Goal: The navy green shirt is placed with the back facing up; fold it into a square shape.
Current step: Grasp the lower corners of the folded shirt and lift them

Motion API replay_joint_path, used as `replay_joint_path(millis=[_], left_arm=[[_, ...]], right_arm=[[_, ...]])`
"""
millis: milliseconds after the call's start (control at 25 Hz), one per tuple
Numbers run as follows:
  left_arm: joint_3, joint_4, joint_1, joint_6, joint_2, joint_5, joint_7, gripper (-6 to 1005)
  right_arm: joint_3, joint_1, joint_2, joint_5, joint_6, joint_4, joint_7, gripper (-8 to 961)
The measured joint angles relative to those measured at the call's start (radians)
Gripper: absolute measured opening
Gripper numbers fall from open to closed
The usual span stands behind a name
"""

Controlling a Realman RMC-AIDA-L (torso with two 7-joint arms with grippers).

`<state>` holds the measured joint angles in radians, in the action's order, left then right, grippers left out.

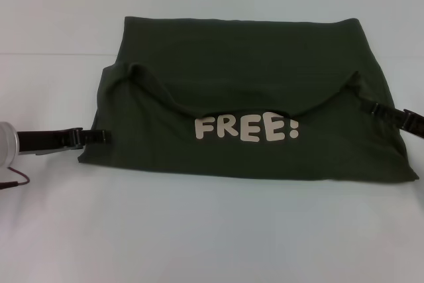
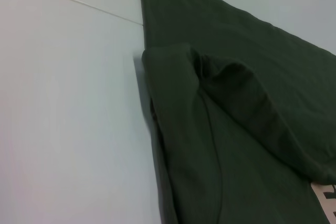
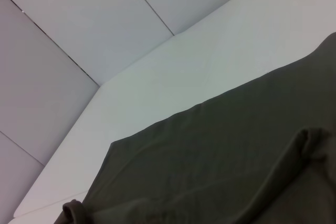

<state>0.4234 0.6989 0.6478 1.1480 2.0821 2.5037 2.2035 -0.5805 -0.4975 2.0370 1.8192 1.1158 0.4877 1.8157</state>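
Olive-green cotton fills the middle of our head view: the navy green shirt (image 1: 252, 64) lies flat on the white desk (image 1: 212, 230), already doubled over into a broad rectangle. Its near layer has been folded back over the far layer, so that the pale lettering "FREE!" (image 1: 246, 128) faces up, just nearer to us than the sagging edge of the fold. That edge hangs in a shallow curve between two raised corners, one at each side of the shirt.

Our left pincer (image 1: 99, 136) meets the shirt at its left edge, low against the desk, level with the lettering; its dark tips touch the cloth, and we cannot tell whether they are clenched on it or released. Our right pincer (image 1: 371, 106) meets the shirt at its right edge, just below the raised right corner of the fold, though we cannot say with certainty whether its tips pinch the cloth there.

From our left wrist view, the shirt's left corner (image 2: 173, 59) shows as a rumpled lip lying over the smooth layer beneath, with bare desk beside it. From our right wrist view, the far layer of the shirt lies smooth on the desk, and a pale panelled wall (image 3: 79, 24) rises beyond the desk's far edge.
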Motion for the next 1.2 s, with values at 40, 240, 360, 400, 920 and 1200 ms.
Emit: replay_joint_path(millis=[40,240,360,400,920,1200], left_arm=[[0.000,-0.002,0.002,-0.006,0.001,0.000,-0.002,791],[0.022,-0.006,0.006,-0.007,0.003,0.005,-0.003,791],[0.045,-0.006,0.005,0.002,0.005,0.007,0.001,790],[0.050,-0.006,0.006,0.004,0.005,0.007,0.002,790],[0.125,0.037,-0.002,-0.020,0.022,0.044,0.024,747],[0.126,0.045,-0.004,-0.025,0.025,0.046,0.025,508]], right_arm=[[0.000,0.000,0.000,0.000,-0.001,0.000,0.000,888],[-0.001,0.001,0.002,0.000,-0.003,0.000,0.001,887],[-0.001,0.001,0.002,0.000,-0.004,0.000,0.002,887],[-0.001,0.001,0.002,0.000,-0.004,0.000,0.002,887],[-0.001,-0.002,0.003,0.000,-0.005,0.000,0.004,886],[-0.001,-0.002,0.004,0.000,-0.005,0.000,0.003,885]])
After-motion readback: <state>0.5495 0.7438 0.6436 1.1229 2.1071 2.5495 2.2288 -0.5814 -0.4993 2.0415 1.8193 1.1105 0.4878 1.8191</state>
